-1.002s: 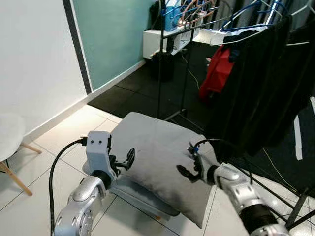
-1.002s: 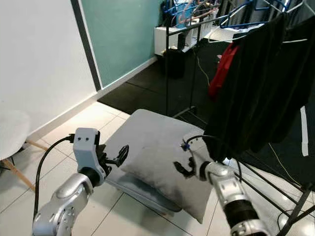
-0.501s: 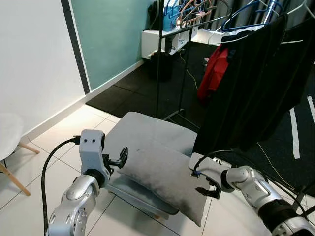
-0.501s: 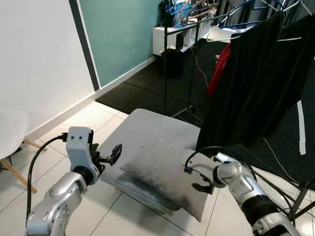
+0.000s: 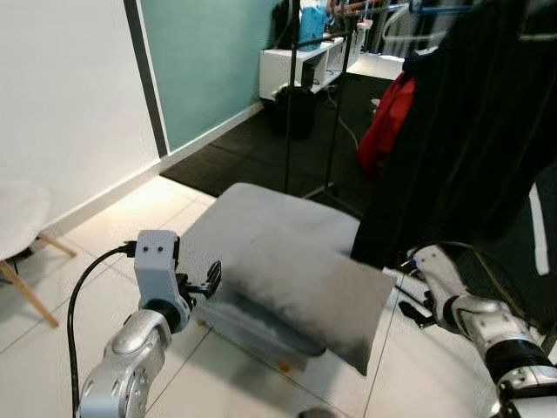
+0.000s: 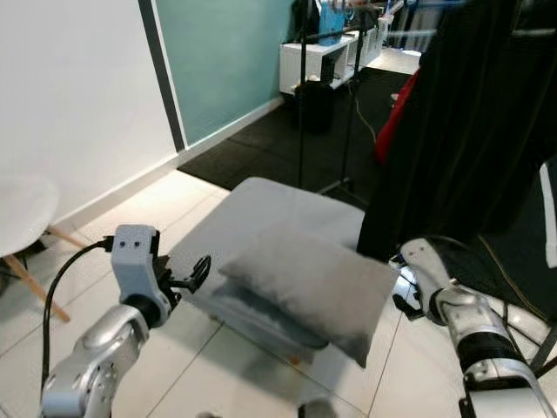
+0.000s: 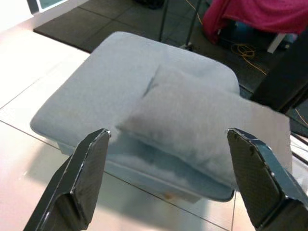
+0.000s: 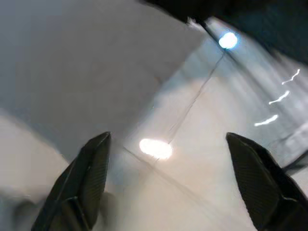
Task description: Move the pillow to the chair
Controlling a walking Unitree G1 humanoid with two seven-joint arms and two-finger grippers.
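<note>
Meanwhile I count one grey pillow [image 5: 300, 292] lying loose across one grey padded stool [image 5: 261, 218], one white chair [image 5: 17, 222] well apart to my left. With both the left gripper [image 7: 168, 144] and right gripper [image 8: 166, 149] jaws spread and holding nothing, I judge a one-sided grab could drag the pillow onto the tiles.

Between the left gripper's [image 7: 171, 180] spread fingers, a grey pillow [image 7: 202, 127] lies on a padded stool (also grey).
</note>
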